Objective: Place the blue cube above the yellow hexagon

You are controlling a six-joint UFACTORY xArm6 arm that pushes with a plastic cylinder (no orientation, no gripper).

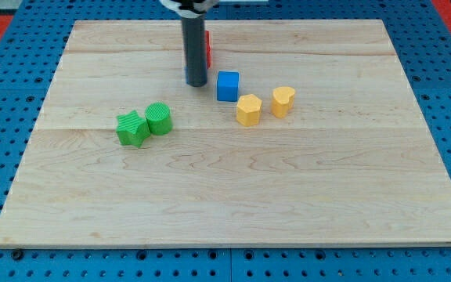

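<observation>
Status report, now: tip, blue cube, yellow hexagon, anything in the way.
My tip just left of the blue cube, not touching. Cube sits up-left of yellow hexagon, nearly touching. Red block partly hidden behind rod; nothing between tip and cube.

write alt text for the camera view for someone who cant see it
A dark rod's tip rests on a wooden board, just to the view's left of a blue cube. A yellow hexagon sits at the cube's lower right, beside a yellow heart-like block. A red block shows behind the rod; a green star and green cylinder touch farther left.
</observation>
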